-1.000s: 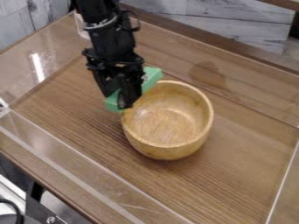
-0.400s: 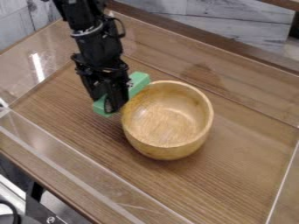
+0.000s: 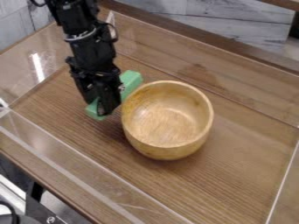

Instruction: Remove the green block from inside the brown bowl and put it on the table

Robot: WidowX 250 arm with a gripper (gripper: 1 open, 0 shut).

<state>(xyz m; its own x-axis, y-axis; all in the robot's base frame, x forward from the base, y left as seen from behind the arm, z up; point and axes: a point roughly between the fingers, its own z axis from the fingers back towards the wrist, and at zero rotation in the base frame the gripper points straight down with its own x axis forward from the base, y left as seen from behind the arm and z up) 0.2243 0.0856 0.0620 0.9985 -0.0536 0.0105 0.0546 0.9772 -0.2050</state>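
At the left of the view, a transparent low wall (image 3: 70,166) runs along the near edge of the wood-grain worktop (image 3: 239,105), with a further clear wall at the far left edge. Right of it, the black arm descends from the upper left, and its gripper (image 3: 103,107) points steeply downward above the worktop surface. The jaws are clamped on the green block (image 3: 125,85), which shows as a bright green bar tilted behind and beside the black fingers (image 3: 96,94); its lower end lies at or just above the worktop, and contact with the surface cannot be determined. The block is outside the brown bowl (image 3: 170,119), just beside the left portion of the rim. The bowl stands upright on the worktop near the centre, its interior visible and holding nothing. To the right, bare worktop extends to another clear wall at the right edge.
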